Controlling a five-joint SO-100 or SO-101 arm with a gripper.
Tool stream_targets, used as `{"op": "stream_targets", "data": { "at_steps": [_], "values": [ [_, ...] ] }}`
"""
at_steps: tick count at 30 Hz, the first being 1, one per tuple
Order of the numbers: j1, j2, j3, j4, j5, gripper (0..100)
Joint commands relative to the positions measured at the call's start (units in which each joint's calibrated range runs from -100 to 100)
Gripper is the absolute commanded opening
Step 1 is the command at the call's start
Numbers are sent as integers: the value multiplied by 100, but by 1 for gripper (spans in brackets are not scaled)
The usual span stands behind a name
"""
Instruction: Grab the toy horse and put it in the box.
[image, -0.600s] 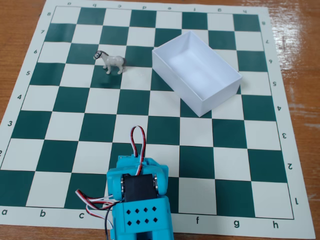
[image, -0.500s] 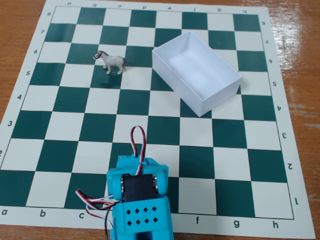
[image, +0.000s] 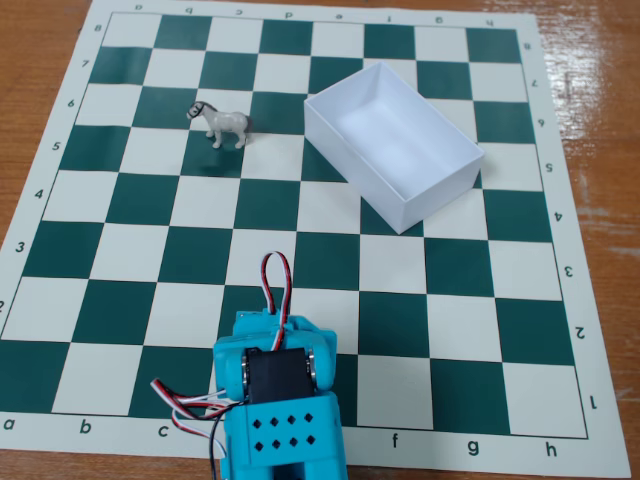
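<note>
The horse (image: 221, 124) stands upright on the chessboard (image: 140, 290), well up the picture and a little to the left of the arm (image: 280, 405), whose blue body sits at the bottom edge in the fixed view. So the reach, as I judge it, has to go forward across several squares and slightly leftward. The horse's body runs roughly left to right across the view, head toward the left, so its long axis lies crosswise to a straight reach from the arm; fingers closing along the reach direction would likely take it across its narrow flanks. The hand itself is not in sight: only the arm's blue housing, a black motor and looped wires show, so I cannot tell whether it is open or closed. The box (image: 437, 193) lies to the right of the horse, apart from it by about a square, set at an angle to the board's lines, and it is empty. The board lies flat on a wooden counter (image: 595, 120), and nothing else clutters the squares between arm, horse and box.
</note>
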Motion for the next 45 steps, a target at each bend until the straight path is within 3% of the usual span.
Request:
{"op": "stream_targets", "data": {
  "at_steps": [1,23,29,31,34,36,40,45],
  "values": [
    [39,-41,36,17,3,0],
    [-232,-41,36,17,13,0],
    [-40,-41,-210,-573,17,0],
    [3,154,-555,-1196,-66,0],
    [75,1233,-1457,-2442,-652,3],
    [110,2110,-2394,-2624,-1023,5],
    [125,4021,-4816,-2176,-2156,6],
    [210,6216,-7756,-722,-3719,13]
  ]
}}
